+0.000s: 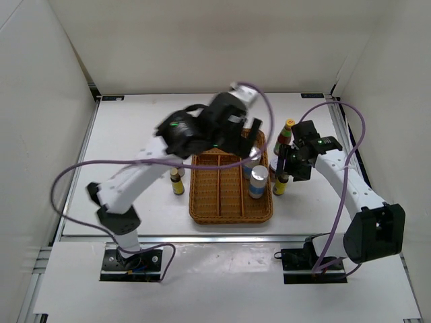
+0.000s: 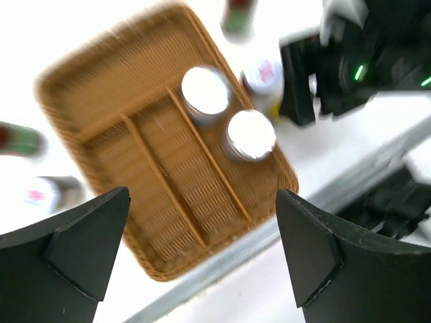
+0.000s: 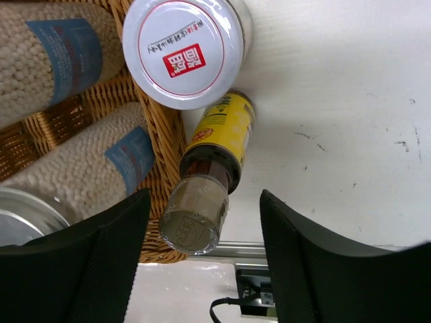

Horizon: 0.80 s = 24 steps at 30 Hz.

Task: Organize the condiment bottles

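Centrally, a rectangular woven wicker tray [image 1: 215,202], three long compartments, on the white surface [image 1: 135,134]. In its right compartment, two cylindrical silver-lidded shakers [image 1: 257,183] of white granules, blue-labelled. Just outside the right rim, a white-lidded jar [image 3: 183,54] with a red square logo, writing unreadable, and a small brown bottle [image 3: 219,134], glossy yellow label. Left fingers [image 2: 74,249] spread wide above the tray; right fingers [image 3: 316,269] spread astride that bottle's cap, clear of it.
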Each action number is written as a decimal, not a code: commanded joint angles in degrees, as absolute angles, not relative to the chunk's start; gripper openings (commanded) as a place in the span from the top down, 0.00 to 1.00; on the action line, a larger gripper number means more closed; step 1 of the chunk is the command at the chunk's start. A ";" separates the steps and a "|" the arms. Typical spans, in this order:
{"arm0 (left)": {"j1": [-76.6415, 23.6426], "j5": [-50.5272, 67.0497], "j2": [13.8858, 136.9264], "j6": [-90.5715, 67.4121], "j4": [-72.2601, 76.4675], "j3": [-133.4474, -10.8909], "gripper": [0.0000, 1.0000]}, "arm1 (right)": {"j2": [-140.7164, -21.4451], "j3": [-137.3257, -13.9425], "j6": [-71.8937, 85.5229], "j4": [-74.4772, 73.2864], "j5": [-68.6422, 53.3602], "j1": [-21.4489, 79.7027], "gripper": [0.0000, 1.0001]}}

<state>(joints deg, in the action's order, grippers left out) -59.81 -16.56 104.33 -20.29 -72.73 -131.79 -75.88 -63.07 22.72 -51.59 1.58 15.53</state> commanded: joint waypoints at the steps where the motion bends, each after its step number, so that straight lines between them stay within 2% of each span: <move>1: -57.66 -25.56 94.42 -19.86 -72.95 -131.76 0.00 | -75.23 -63.54 23.38 -49.48 2.46 16.08 0.32; 5: -54.95 -36.71 85.62 -19.25 -69.10 -118.53 0.00 | -75.84 -63.54 23.38 -48.87 1.85 16.08 0.35; 10: -48.17 -41.91 74.99 -20.48 -65.14 -103.21 0.00 | -76.38 -63.54 23.38 -48.87 1.85 16.08 0.40; 17: -40.09 -43.95 57.33 -18.28 -53.01 -78.07 0.00 | -76.90 -63.54 23.38 -48.87 3.08 16.61 0.41; 19: -37.19 -40.79 54.77 -17.05 -50.28 -72.17 0.00 | -77.43 -64.07 22.85 -48.87 3.08 16.61 0.41; 22: -34.11 -37.62 52.56 -17.57 -48.60 -66.90 0.00 | -77.96 -64.68 22.33 -48.87 3.08 16.61 0.46; 24: -32.97 -37.62 51.77 -17.58 -47.82 -64.35 0.00 | -78.57 -64.69 22.32 -48.87 3.69 16.61 0.53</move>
